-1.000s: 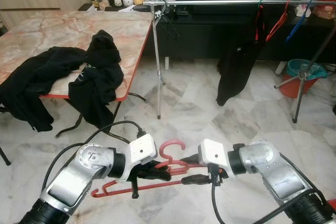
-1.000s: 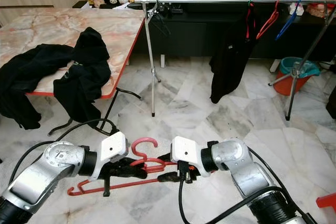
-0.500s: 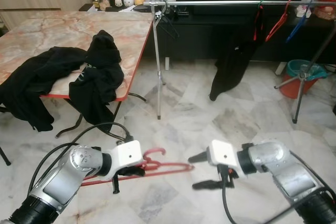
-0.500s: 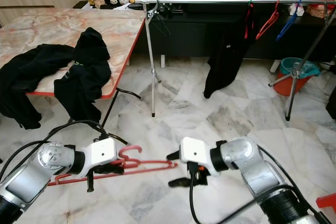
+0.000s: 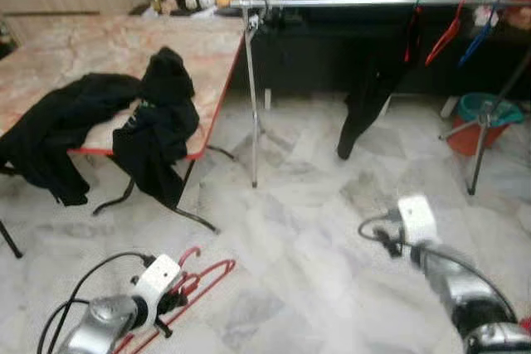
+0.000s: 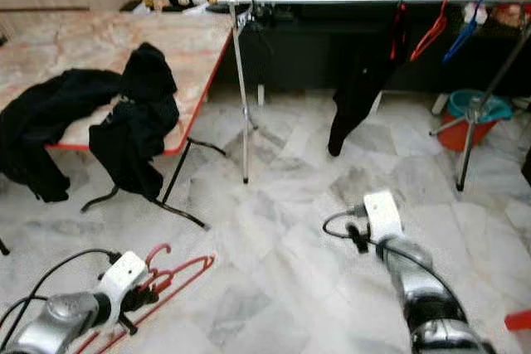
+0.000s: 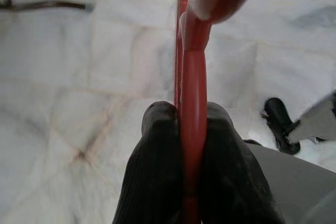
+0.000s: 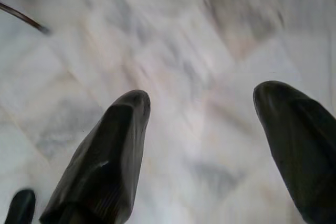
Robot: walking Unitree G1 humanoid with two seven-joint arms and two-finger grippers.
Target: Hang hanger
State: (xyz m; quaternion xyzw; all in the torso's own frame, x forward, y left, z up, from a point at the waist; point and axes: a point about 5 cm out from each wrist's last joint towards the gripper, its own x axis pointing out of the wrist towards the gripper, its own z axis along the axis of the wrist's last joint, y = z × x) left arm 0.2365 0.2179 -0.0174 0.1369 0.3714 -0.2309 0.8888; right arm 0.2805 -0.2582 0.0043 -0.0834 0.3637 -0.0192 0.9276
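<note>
Low at the left, my left gripper (image 5: 170,300) is shut on a red plastic hanger (image 5: 202,281), held high above the marble floor; the left wrist view has its two black fingers (image 7: 157,182) clamped on the red bar (image 7: 193,93). My right gripper (image 8: 202,129) stands open over bare floor, apart from the hanger, with its wrist (image 5: 415,220) low at the right. The silver clothes rail (image 5: 348,2) spans the back, carrying a black garment (image 5: 369,93), a red hanger (image 5: 444,35) and a blue hanger (image 5: 479,35).
A marble-topped table (image 5: 75,55) with red edging stands at the left, black clothes (image 5: 153,126) draped over it. The rail's upright (image 5: 250,97) stands mid-room. A red bucket with a teal liner (image 5: 481,122) sits at the far right. A dark TV cabinet lies behind the rail.
My right gripper has let go of the hanger and pulled away to the right. My left arm has dropped lower and leftward, carrying the hanger. The view has shifted and blurred.
</note>
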